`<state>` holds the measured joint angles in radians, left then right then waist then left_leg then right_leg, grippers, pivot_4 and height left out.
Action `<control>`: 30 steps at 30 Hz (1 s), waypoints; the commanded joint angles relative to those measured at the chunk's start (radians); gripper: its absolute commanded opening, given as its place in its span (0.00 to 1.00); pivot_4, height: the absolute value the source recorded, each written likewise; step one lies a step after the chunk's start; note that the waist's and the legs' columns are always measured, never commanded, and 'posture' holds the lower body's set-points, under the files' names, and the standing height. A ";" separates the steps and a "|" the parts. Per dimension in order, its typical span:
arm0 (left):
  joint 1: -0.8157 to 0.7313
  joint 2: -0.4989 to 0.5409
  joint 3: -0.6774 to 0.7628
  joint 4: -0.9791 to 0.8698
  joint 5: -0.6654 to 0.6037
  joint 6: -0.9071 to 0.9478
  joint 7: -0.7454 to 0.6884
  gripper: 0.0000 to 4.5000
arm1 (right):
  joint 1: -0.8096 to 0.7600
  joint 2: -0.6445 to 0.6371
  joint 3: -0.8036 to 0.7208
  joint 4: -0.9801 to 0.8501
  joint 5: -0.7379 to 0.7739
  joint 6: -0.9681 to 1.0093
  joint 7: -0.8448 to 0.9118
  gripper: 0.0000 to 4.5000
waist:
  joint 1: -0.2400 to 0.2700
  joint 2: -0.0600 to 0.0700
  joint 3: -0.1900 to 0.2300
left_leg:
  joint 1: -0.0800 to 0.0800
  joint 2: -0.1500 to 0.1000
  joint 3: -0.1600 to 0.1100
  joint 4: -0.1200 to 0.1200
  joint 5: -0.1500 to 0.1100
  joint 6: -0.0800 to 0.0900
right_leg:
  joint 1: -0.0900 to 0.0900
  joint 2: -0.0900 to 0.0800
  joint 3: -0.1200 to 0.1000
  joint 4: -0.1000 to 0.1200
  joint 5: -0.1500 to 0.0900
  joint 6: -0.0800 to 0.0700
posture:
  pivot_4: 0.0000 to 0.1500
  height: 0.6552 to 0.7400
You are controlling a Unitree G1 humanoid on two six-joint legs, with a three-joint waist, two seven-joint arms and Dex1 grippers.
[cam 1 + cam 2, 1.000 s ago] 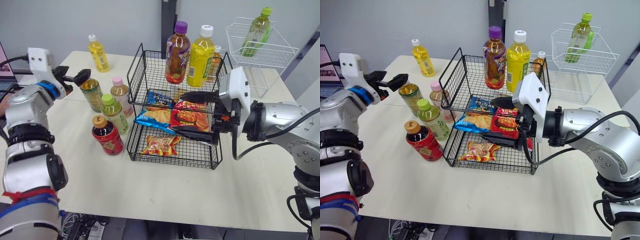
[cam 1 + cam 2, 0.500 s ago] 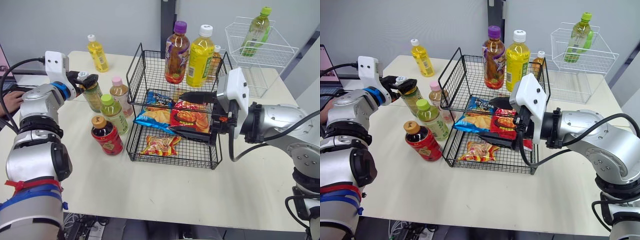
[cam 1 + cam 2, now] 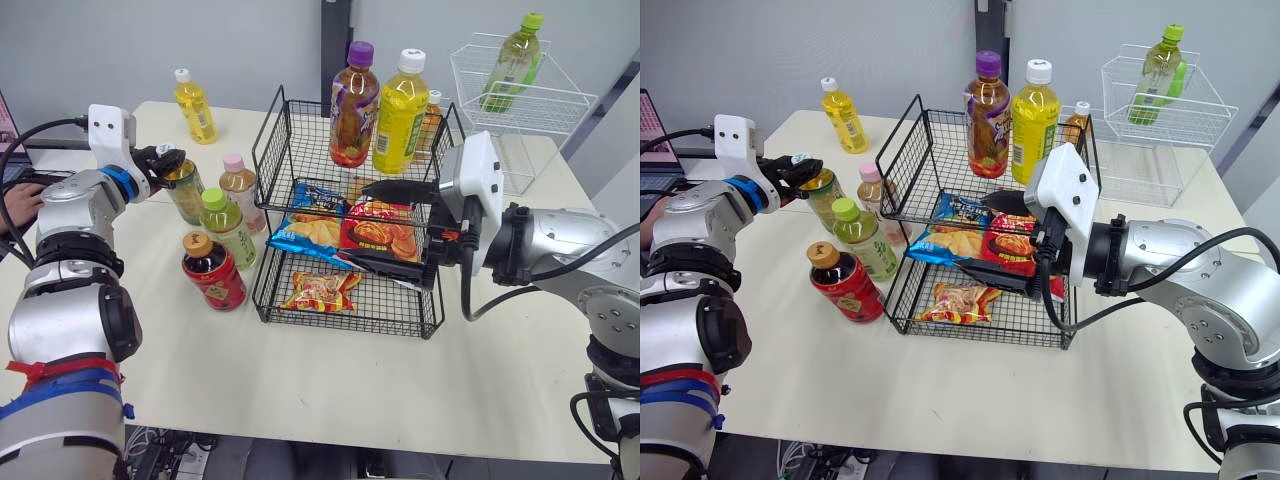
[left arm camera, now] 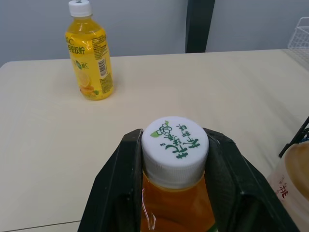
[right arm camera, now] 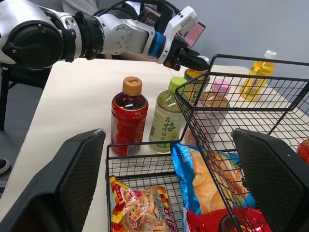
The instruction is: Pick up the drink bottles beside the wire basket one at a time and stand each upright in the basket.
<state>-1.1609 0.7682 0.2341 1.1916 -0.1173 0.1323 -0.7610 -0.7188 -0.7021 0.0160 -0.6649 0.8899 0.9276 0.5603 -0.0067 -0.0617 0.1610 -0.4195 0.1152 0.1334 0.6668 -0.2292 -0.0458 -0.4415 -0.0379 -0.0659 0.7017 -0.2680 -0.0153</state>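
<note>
Tea bottle [image 4: 175, 193] stands just left of the wire basket [image 3: 268, 150], with my left gripper [image 3: 165, 158] clamped on its white cap. Purple-capped bottle [image 3: 355, 105] and a yellow one are already upright in the basket's top tier; several others wait outside. Pink-capped bottle [image 3: 238, 182] stands between it and the basket; I judge straight up is freest. Right gripper [image 3: 390, 228] is spread wide at the basket's right.

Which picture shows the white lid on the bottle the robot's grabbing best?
The left wrist view: the white lid sits big and central in the left pincer. The eye views show it tiny, the right wrist view far off.
</note>
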 commanded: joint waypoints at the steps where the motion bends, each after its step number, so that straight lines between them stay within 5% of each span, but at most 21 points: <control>1: -0.040 0.092 0.024 -0.154 -0.048 0.046 -0.098 0.30 | 0.009 -0.024 -0.066 -0.036 0.010 -0.029 0.010 1.00 | -0.001 -0.001 0.000 | -0.001 0.000 0.000 0.000 0.000 0.000 | -0.001 0.000 0.000 0.000 0.000 0.000 | 1.00 0.70; 12: -0.384 0.173 -0.033 -0.324 -0.084 0.384 -0.274 0.30 | 0.054 -0.029 -0.125 -0.029 -0.006 -0.028 -0.058 1.00 | 0.011 -0.002 0.001 | -0.007 -0.001 -0.005 0.001 0.000 0.000 | -0.001 0.000 -0.003 -0.004 0.000 0.000 | 1.00 0.70; 20: -0.703 -0.002 -0.085 -0.178 -0.077 0.422 -0.308 0.30 | 0.073 -0.032 -0.146 -0.014 -0.008 -0.012 -0.108 1.00 | 0.008 -0.001 0.001 | -0.009 -0.002 -0.008 0.003 0.000 0.000 | -0.001 0.000 -0.004 -0.004 0.000 0.000 | 1.00 0.70; 30: -0.699 -0.137 -0.134 -0.065 -0.034 0.330 -0.365 0.30 | 0.064 -0.015 -0.143 -0.016 -0.012 0.003 -0.184 1.00 | -0.024 0.003 0.004 | -0.009 -0.002 -0.010 0.004 0.000 0.000 | -0.003 0.001 -0.003 -0.002 0.000 0.000 | 1.00 0.70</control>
<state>-1.8444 0.6261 0.0915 1.1476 -0.1507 0.5133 -1.1200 -0.6417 -0.7176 -0.0980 -0.6594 0.8823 0.9328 0.3965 -0.0304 -0.0584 0.1650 -0.4286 0.1130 0.1234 0.6703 -0.2291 -0.0459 -0.4442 -0.0366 -0.0685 0.6999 -0.2682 -0.0150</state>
